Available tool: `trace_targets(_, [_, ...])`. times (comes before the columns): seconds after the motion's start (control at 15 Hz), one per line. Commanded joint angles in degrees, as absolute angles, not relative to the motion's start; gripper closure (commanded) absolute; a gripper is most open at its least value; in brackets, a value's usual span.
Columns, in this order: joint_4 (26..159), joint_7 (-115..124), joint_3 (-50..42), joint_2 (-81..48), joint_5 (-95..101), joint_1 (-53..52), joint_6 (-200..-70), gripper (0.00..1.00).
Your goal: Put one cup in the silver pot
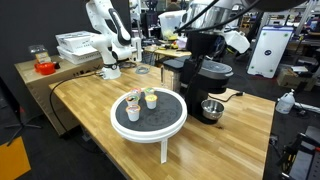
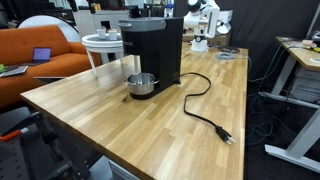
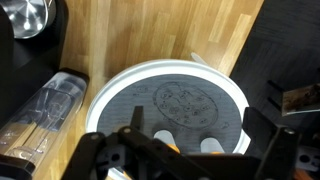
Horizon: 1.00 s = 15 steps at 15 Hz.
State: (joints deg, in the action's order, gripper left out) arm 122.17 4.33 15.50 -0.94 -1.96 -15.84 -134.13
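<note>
Hovering with jaws seemingly wide, gripper point(image 3: 200, 112) overlooks cup point(image 1: 151, 97); coffee machine point(image 1: 204, 62) crowds silver pot point(image 1: 211, 108).

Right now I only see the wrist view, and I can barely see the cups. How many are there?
Observer: Five, on the round table; the yellow-green cup is the one nearest the pot.
Operator: Is anything lying near the pot?
Observer: Yes, a black cord runs from the coffee machine across the wooden table, and its plug lies loose there.
</note>
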Motion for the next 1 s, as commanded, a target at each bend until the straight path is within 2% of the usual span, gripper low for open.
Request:
trace_targets(0.0, [115.91, 3.12, 15.47, -6.21, 1.09, -15.89, -134.62, 0.00])
trace_targets(0.53, [103.79, 2.77, 15.14, -18.39, 3.10, -18.55, -135.03, 0.00])
trace_targets(0.93, [98.32, 6.03, 12.85, -22.61, 7.93, -20.22, -135.06, 0.00])
